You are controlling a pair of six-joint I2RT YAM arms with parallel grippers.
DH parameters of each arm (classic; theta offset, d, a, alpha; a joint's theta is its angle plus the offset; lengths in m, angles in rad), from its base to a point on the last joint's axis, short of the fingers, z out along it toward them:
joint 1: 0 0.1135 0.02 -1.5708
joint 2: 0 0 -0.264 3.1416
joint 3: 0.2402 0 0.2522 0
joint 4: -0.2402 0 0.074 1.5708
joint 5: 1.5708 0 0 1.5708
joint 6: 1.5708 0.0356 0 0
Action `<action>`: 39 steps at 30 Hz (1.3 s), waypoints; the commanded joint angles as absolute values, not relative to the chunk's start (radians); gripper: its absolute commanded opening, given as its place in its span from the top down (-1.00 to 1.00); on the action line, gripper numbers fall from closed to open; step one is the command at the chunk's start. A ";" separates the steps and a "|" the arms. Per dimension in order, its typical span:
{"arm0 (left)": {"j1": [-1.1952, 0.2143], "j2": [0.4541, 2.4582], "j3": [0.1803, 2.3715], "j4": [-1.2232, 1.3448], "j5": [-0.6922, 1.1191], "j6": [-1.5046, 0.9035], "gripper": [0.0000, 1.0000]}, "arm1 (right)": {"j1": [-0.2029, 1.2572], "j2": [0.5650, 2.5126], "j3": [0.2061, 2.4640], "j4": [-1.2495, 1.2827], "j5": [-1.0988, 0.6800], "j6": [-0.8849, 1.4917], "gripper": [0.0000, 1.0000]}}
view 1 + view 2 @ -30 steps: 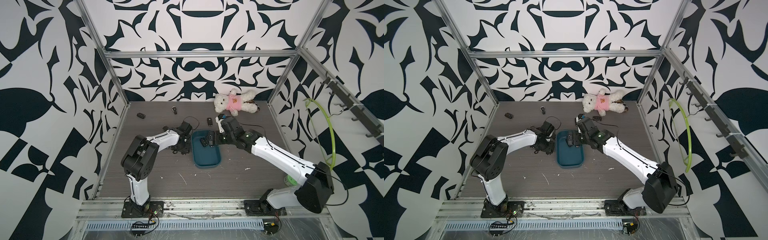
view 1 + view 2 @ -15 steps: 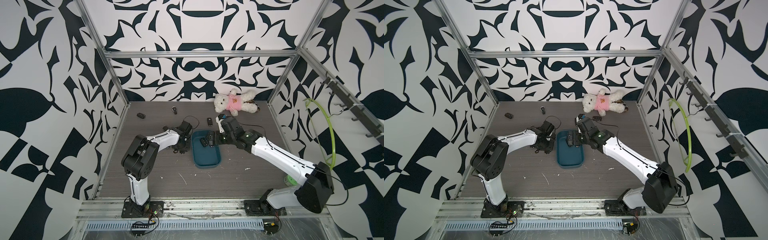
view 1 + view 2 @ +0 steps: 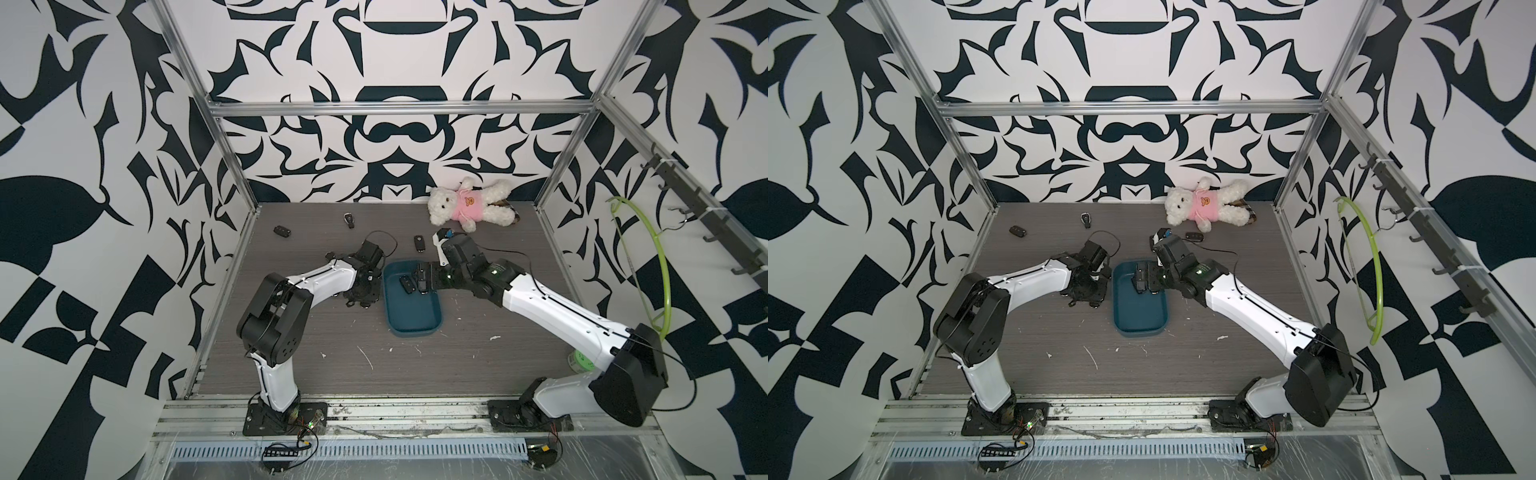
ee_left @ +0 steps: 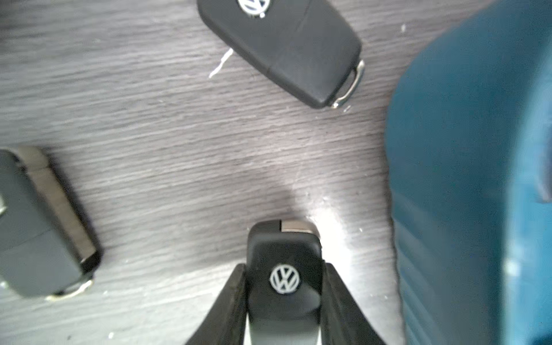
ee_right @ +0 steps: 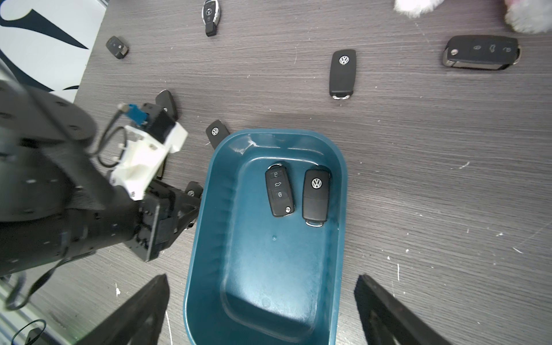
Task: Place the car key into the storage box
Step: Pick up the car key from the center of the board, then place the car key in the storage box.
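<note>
Beside the storage box (image 4: pixel 466 179), left gripper (image 4: pixel 284 267) is pinching the car key (image 4: pixel 285 286), right gripper (image 5: pixel 261 279) gaping over it; low carry risks rim-clipping.

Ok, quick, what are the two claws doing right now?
Left gripper: closed on a Volkswagen car key.
Right gripper: open, holding nothing.

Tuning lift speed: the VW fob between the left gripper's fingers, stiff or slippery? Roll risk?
Probably rigid: the VW fob looks like a hard plastic shell, so it shouldn't flex. Its smooth, rounded sides could slip against the left gripper where it pinches them. Being flat-bodied, it likely won't roll if dropped.
</note>
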State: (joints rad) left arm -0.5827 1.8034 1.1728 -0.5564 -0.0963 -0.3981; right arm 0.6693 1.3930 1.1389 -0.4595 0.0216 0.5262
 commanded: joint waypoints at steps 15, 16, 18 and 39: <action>-0.584 1.625 1.279 -0.759 -0.146 -0.479 0.31 | 0.673 1.305 1.107 -0.457 0.102 0.543 -0.98; -0.584 1.623 1.297 -0.770 -0.141 -0.488 0.31 | 0.673 1.299 1.102 -0.457 0.109 0.543 -0.99; -0.587 1.628 1.331 -0.786 -0.129 -0.517 0.32 | 0.672 1.290 1.094 -0.457 0.119 0.540 -0.99; -0.800 1.971 1.714 -0.932 -0.187 -0.830 0.33 | 0.639 1.154 1.000 -0.453 0.220 0.531 -1.00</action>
